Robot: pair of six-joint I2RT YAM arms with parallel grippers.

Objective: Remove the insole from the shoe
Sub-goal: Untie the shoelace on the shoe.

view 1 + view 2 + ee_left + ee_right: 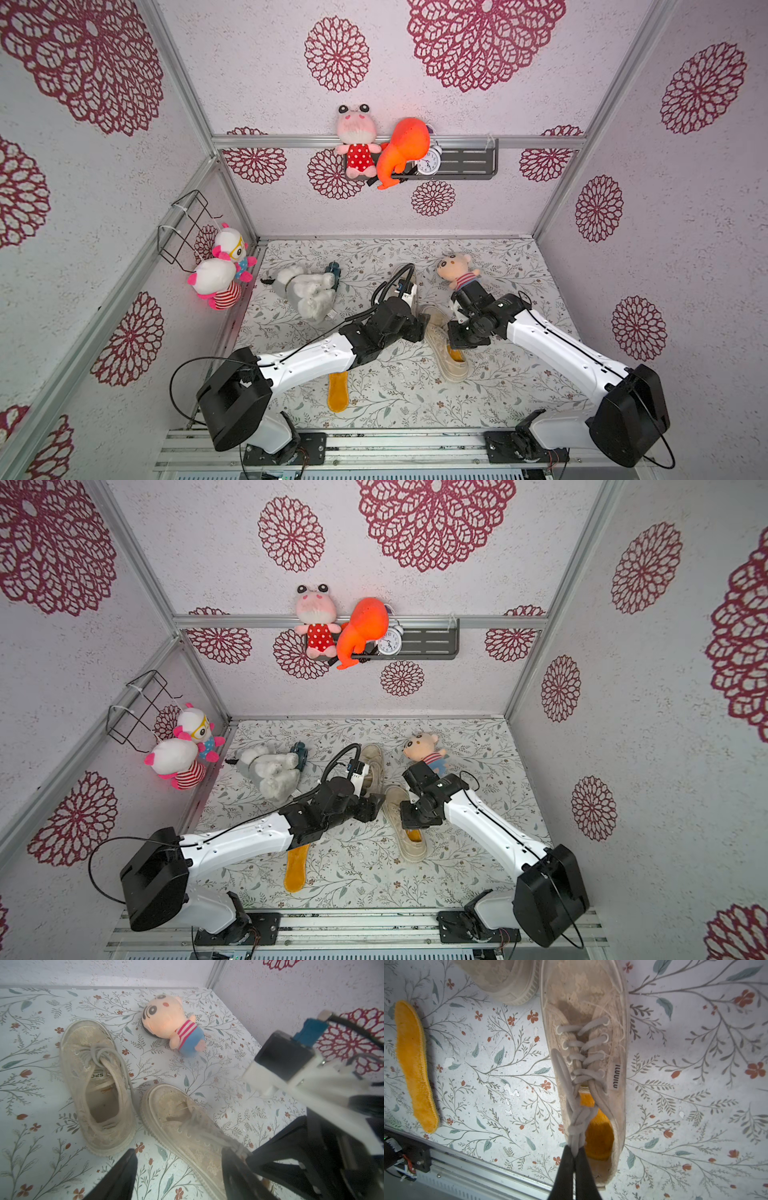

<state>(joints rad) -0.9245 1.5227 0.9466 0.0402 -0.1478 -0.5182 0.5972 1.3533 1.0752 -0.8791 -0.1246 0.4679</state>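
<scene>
Orange fleece shows in the heel of the near shoe [438,338]: the insole [456,355], seated inside, not yet out.

Both top views: this shoe lies on the bench [395,399], toe pointing away from the robot and just beside the heel of the other shoe [407,272]. A loose insole [337,392], the same orange, lies flat on the bench well apart to the left.

Left wrist view: left pincer [178,1152] spread, holding nothing. One finger is over bare bench, the other at the near shoe's flank by the laces [216,1136]; cannot tell if it touches. The other shoe's mouth looks empty.

Right wrist view: right pincer [574,1150] pressed together on the knot of the laces, above the shoe's mouth. The insole is exposed only at the heel and just under the tongue.

Handling, my judgement: the insole looks soft, light and floppy, with a plush nap that should grip well. It will likely fold, not slide out stiff. Best hold is the exposed heel edge, pinched through its thickness. The shoe is light too and may ride up with the pull, so it wants pinning down.
</scene>
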